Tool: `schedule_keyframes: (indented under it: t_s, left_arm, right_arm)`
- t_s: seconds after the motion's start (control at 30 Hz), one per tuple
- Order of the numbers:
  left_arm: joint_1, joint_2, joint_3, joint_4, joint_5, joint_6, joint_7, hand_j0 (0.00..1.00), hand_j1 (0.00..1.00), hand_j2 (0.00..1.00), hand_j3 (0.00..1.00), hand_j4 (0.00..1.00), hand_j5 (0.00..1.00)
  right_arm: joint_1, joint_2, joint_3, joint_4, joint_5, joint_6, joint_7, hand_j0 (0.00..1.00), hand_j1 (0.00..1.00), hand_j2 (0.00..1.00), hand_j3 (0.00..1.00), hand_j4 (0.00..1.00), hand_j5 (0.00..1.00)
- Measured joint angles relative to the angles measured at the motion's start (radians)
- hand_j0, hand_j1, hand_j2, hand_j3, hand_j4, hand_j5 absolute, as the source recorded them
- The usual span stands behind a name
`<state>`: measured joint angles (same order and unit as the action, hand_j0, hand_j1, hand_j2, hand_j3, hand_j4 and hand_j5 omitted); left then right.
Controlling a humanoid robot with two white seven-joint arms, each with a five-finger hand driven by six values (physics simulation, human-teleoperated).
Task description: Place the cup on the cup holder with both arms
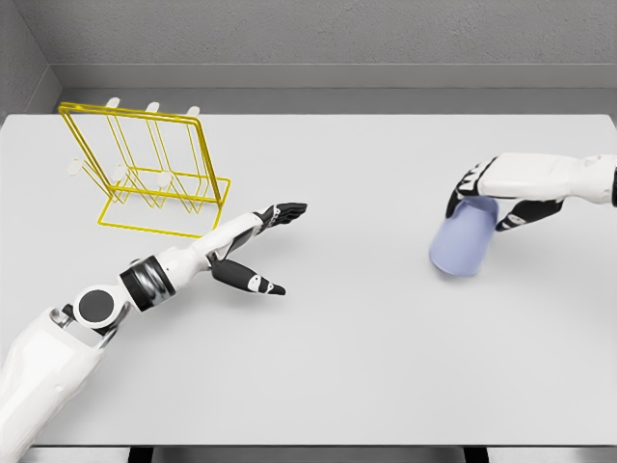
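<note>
Cup (464,246): pale lavender-blue, at the right side of the table, well apart from the yellow rack; its lower end looks to rest on or just above the tabletop, though the view does not settle which
Cup axis: long axis tilted, running from upper right under the hand down to the lower left; the wider end points down-left toward the table, the narrower end sits up in the grip
Right hand (501,198): comes in from the right edge, fingers curled round the upper part of the cup, dark fingertips showing on both sides of it; it has hold of the cup
Left hand (260,246): reaches out over the middle-left of the table, palm turned sideways, fingers straight and spread, thumb pointing down-right; it holds nothing and is not touching the cup
Left arm: white, entering from the lower left corner, stretched toward the table's centre
Cup holder (154,178): yellow wire rack standing at the far left of the table, tall frame on a rectangular base, with white-tipped pegs rising along the top; just behind the left wrist, not touched
Table (347,367): light grey, flat, bearing rack and cup
Wall (328,34): grey, behind the table
</note>
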<state>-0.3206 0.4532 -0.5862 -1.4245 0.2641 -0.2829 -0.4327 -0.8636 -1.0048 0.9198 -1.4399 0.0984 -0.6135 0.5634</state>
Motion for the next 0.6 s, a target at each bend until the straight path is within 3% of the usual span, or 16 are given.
schedule_keyframes:
  t_s: [0.6]
  left_arm:
    - [-0.002,-0.001,0.0,0.004,0.0,0.0,0.0,1.0,1.0,1.0,1.0,1.0,1.0]
  right_arm:
    - [-0.023,0.081,0.0,-0.035,-0.001,0.0,0.0,0.66,0.66,0.66,0.66,0.66,0.66]
